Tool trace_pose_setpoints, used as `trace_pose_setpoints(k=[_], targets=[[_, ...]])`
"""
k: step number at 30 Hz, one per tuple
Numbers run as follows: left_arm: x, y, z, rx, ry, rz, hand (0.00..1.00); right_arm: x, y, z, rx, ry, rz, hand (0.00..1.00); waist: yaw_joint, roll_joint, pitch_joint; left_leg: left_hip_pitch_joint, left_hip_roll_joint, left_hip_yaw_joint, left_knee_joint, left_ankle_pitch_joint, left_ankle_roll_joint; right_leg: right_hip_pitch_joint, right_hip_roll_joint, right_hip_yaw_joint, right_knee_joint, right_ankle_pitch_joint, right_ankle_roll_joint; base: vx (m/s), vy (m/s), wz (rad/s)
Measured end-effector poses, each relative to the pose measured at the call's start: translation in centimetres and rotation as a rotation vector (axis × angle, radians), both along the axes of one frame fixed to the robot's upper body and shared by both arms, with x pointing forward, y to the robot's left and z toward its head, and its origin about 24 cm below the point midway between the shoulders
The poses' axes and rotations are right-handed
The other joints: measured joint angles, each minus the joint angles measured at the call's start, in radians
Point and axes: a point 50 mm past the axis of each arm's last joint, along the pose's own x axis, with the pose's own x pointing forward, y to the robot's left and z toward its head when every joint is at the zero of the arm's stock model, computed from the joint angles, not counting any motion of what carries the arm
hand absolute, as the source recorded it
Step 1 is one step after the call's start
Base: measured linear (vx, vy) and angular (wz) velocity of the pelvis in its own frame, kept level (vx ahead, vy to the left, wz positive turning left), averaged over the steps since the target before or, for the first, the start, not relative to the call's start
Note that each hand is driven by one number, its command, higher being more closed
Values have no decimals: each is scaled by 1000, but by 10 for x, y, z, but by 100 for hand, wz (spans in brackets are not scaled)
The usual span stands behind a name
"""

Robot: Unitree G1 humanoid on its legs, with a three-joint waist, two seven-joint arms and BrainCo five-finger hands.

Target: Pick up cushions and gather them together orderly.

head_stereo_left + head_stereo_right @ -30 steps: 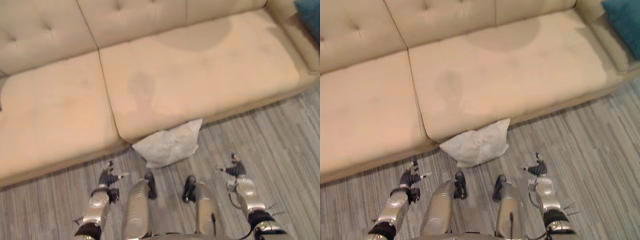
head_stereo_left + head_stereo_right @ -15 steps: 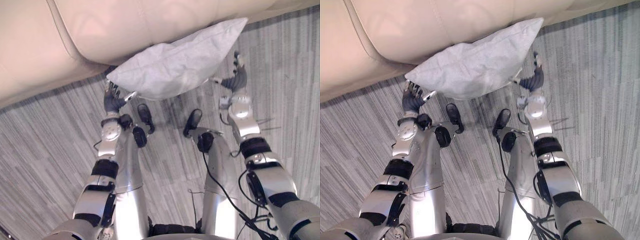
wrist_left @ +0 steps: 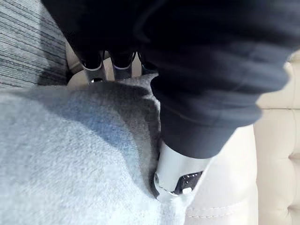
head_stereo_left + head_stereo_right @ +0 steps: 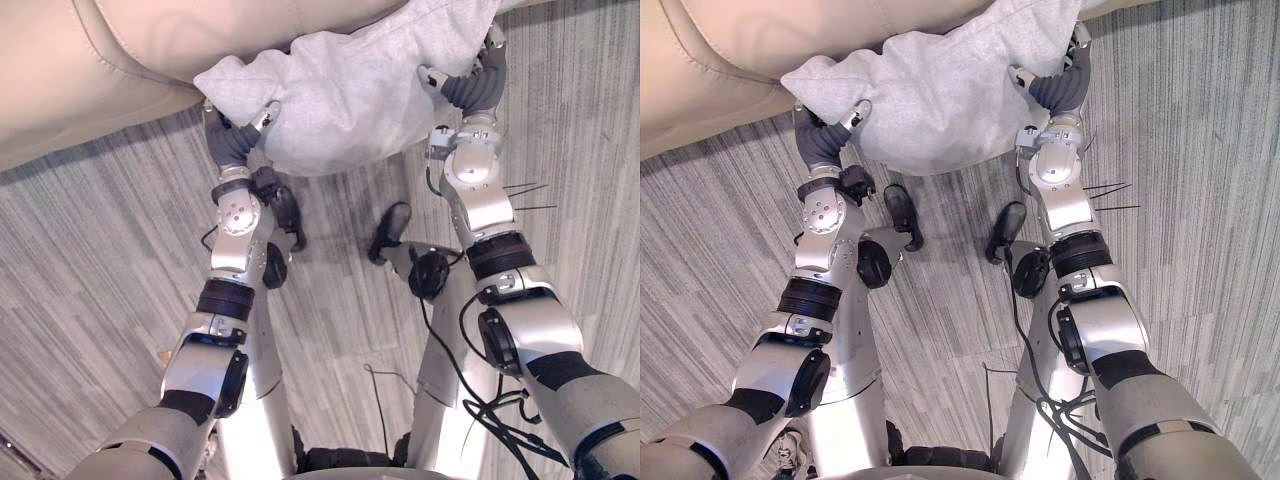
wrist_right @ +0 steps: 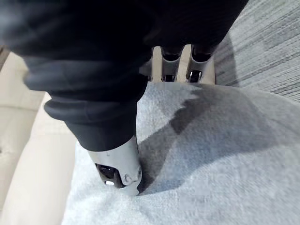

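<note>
L hand: my left hand (image 4: 234, 141) gripped the left end of the light grey cushion (image 4: 350, 90), thumb on its near face, fingers curled round the far side | R hand: my right hand (image 4: 472, 92) pinched the right end likewise | cushion: spanned between both hands, far edge against the beige sofa (image 4: 90, 60) front, over striped grey floor (image 4: 100, 290)

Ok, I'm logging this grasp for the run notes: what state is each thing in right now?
cushion: pinched at both ends, creased at the grips, resting against the sofa's front edge.
left hand: shut on one end of the cushion, thumb over it, fingers behind.
right hand: shut on the other end, same grip.
sofa: front edge touched by the cushion.
</note>
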Motion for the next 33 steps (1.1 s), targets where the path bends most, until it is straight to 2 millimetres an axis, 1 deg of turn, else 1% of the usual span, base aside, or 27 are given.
trace_pose_setpoints(k=[1,2,4,5,6,7,8,9,10,11,12,13,14,15,16,18,19,20,21,22,23,25,26,29,33], targets=[[-3,-1,4,10,-22,-6,100,-4,0,-5,5,-7,11,100,-3,0,0,18,7,-2,0,1,-2,19,10,1,-4,0,0,-19,4,-6],[-3,-1,5,9,-25,-7,100,-6,0,-6,6,-8,12,100,-3,0,0,23,9,-2,-1,1,-2,25,12,1,-5,0,0,-27,2,-8],[-8,0,4,6,-42,-6,100,-11,4,-16,25,-9,41,100,-15,-1,-1,70,12,0,-15,1,-3,72,20,1,-24,0,0,-31,0,-5],[-13,1,2,3,-50,-8,100,-17,8,-24,36,-12,69,100,-19,1,-4,113,14,3,-36,1,-6,116,29,1,-51,0,-1,-53,1,-6],[-16,1,-2,7,-54,-7,100,-24,11,-33,39,-16,97,100,-20,1,-4,167,14,10,-68,-1,-16,168,35,-1,-87,0,1,-57,-1,-6],[-18,1,-4,11,-53,-6,100,-28,12,-38,44,-16,111,100,-21,1,-4,197,14,14,-88,0,-18,196,40,-2,-107,2,2,-62,-8,-5],[-22,3,-11,17,-47,-2,100,-35,15,-47,61,-14,137,100,-22,1,-4,262,14,22,-130,5,-26,258,50,-5,-153,11,7,-40,-21,-6],[-28,4,-21,20,-29,-2,100,-43,18,-59,76,-4,155,100,-23,1,-4,339,12,36,-177,9,-32,333,55,-10,-202,21,3,-22,-24,-5],[-31,3,-29,22,-9,-6,100,-46,19,-68,78,14,162,100,-23,0,-9,380,12,43,-200,9,-32,370,57,-12,-225,22,5,0,0,0],[-40,0,-53,24,53,-18,100,-53,20,-94,80,84,171,100,-24,1,-86,416,10,57,-244,12,-36,406,61,-17,-268,25,9,92,-17,11],[-51,-4,-72,21,101,-29,100,-62,20,-114,71,139,186,100,-26,0,-133,470,5,64,-281,20,-49,462,61,-26,-306,27,11,87,-11,16],[-56,-5,-80,22,118,-35,100,-66,20,-121,69,159,191,100,-26,0,-133,515,1,64,-299,21,-51,511,61,-31,-325,26,11,171,-11,23],[-63,-5,-96,18,162,-41,100,-74,20,-136,63,203,205,100,-26,-1,-135,604,-5,66,-333,26,-50,606,62,-42,-363,29,7,162,-18,22],[-72,-2,-113,15,218,-33,100,-83,21,-151,55,250,227,100,-24,-6,-156,681,-13,72,-369,24,-53,684,62,-50,-400,29,8,200,-18,21],[-77,0,-121,20,243,-29,100,-87,22,-156,51,268,239,100,-24,-9,-165,719,-21,76,-392,24,-54,720,62,-51,-420,28,9,178,-5,17],[-97,7,-150,33,338,-28,100,-103,27,-177,34,341,291,100,-20,-14,-208,855,-47,90,-476,28,-59,851,59,-54,-498,29,25,184,15,16],[-103,9,-156,40,360,-27,100,-106,28,-183,28,361,305,100,-20,-17,-215,891,-60,91,-504,32,-64,883,56,-53,-517,29,32,189,19,21],[-111,11,-166,68,398,-37,100,-111,30,-191,17,393,328,100,-21,-27,-229,954,-86,99,-563,50,-73,932,45,-51,-547,31,36,188,7,26],[-119,15,-176,108,434,-55,100,-116,30,-198,-3,423,348,100,-20,-31,-249,1002,-106,100,-619,69,-74,974,39,-54,-583,36,43,187,1,27],[-122,17,-179,121,448,-61,100,-118,30,-201,-14,435,356,100,-20,-31,-253,1026,-114,101,-640,77,-74,996,37,-60,-599,39,47,183,-2,30],[-129,20,-185,142,475,-70,100,-121,28,-207,-39,462,371,100,-21,-30,-257,1074,-130,95,-686,90,-76,1046,32,-75,-633,43,51,158,-2,27],[-138,20,-195,155,512,-98,100,-126,24,-219,-65,515,383,100,-20,-30,-263,1138,-145,74,-728,96,-81,1131,32,-104,-683,47,57,148,10,34],[-140,19,-196,164,517,-104,100,-127,23,-221,-68,525,384,100,-20,-31,-265,1147,-147,69,-735,96,-81,1146,32,-111,-694,48,60,85,18,31],[-147,18,-203,172,546,-130,100,-131,20,-228,-73,552,383,100,-21,-30,-298,1164,-159,49,-762,100,-79,1193,37,-141,-753,63,71,85,42,24],[-161,19,-215,168,597,-141,100,-133,22,-230,-81,562,407,100,-13,-30,-331,1213,-167,62,-798,97,-71,1267,47,-148,-847,103,90,102,75,2]])
